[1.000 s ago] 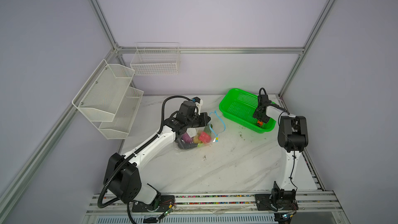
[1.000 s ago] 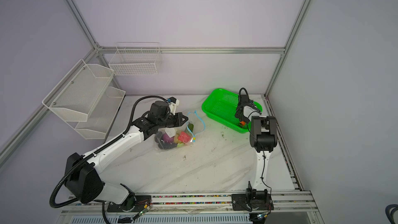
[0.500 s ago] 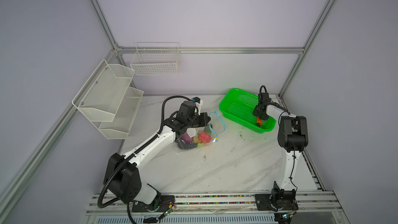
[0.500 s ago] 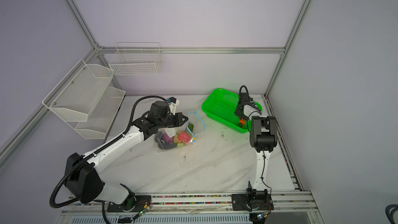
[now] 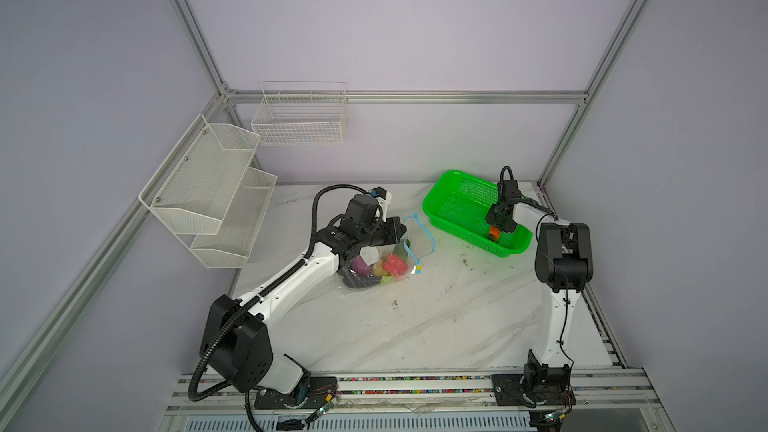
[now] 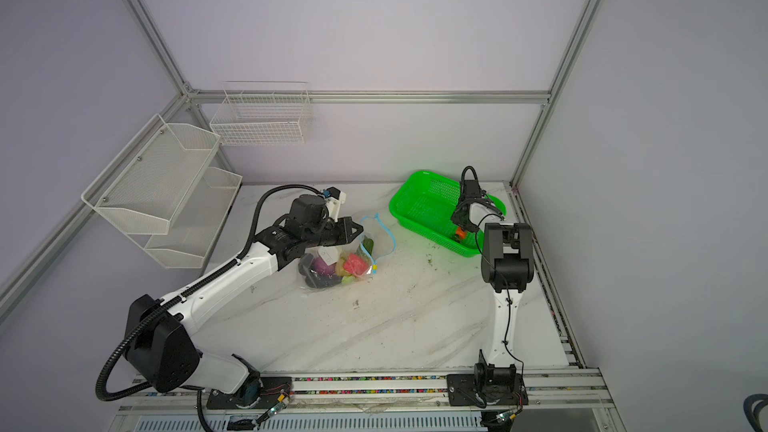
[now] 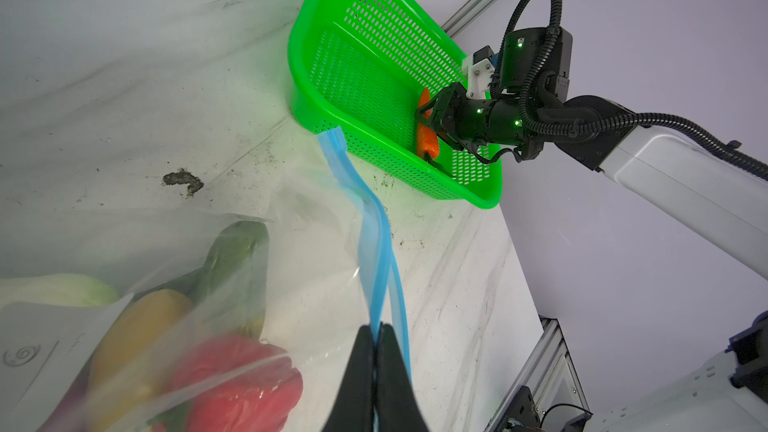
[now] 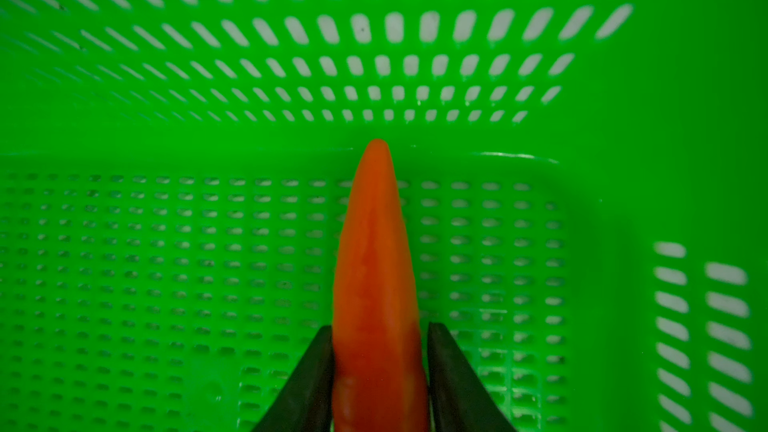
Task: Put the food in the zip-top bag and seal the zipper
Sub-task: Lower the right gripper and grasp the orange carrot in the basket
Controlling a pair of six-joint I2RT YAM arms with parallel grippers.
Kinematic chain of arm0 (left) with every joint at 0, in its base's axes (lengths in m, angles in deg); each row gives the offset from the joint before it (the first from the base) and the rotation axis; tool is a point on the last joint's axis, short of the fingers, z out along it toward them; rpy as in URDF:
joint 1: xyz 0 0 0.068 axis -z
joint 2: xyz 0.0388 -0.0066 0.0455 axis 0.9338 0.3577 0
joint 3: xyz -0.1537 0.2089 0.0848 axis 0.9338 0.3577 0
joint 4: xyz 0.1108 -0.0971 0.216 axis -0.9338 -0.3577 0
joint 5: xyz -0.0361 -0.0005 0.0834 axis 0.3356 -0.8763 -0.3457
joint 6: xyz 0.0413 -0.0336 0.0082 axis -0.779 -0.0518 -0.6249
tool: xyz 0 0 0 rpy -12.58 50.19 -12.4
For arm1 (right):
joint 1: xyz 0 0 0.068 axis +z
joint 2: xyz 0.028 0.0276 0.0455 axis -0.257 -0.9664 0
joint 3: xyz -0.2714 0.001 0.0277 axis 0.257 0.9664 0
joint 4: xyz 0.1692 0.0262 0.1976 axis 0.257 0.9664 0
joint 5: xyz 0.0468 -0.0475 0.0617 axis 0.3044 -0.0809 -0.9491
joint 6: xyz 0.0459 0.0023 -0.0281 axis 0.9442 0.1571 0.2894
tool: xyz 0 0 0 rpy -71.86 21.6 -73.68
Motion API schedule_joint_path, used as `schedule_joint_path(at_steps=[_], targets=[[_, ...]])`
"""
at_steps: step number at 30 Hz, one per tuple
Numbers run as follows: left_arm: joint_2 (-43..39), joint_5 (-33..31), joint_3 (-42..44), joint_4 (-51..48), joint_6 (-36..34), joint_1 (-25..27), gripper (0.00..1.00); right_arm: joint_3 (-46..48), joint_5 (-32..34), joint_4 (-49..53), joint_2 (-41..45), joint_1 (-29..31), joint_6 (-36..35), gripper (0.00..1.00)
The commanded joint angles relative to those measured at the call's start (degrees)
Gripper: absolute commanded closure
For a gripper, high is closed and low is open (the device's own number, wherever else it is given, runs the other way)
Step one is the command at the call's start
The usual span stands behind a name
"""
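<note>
Most of the food, the red piece (image 7: 241,380) and yellow piece (image 7: 137,326) among it, already lay inside the zip-top bag (image 7: 307,243) on the bench (image 5: 415,326), left of centre; the left claw (image 7: 376,338) was pressed together on the blue zipper (image 7: 376,238), holding the mouth open; one orange carrot (image 8: 374,243) lay in the green basket (image 5: 436,197) at the far right; the right claw (image 8: 380,326) had its jaws on either side of it, though a firm grip could not be told; bagging the carrot and sealing were left.
</note>
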Motion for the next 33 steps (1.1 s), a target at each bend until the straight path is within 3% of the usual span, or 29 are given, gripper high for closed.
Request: schedule_joint_path(at_steps=[1,26,33], targets=[[-0.31,-0.15,1.15,1.25,0.3,-0.24,1.0,-1.14,-0.6,-0.35,-0.58,-0.33,0.05,0.61],[-0.71,-0.45,1.4,1.19,0.49,-0.22,1.0,-2.54,-1.32,-0.59,2.71,-0.53,1.65,0.63],[-0.82,-0.5,1.51,1.19,0.46,-0.25,1.0,-4.73,-1.63,0.99,-0.42,-1.97,-3.45,0.62]])
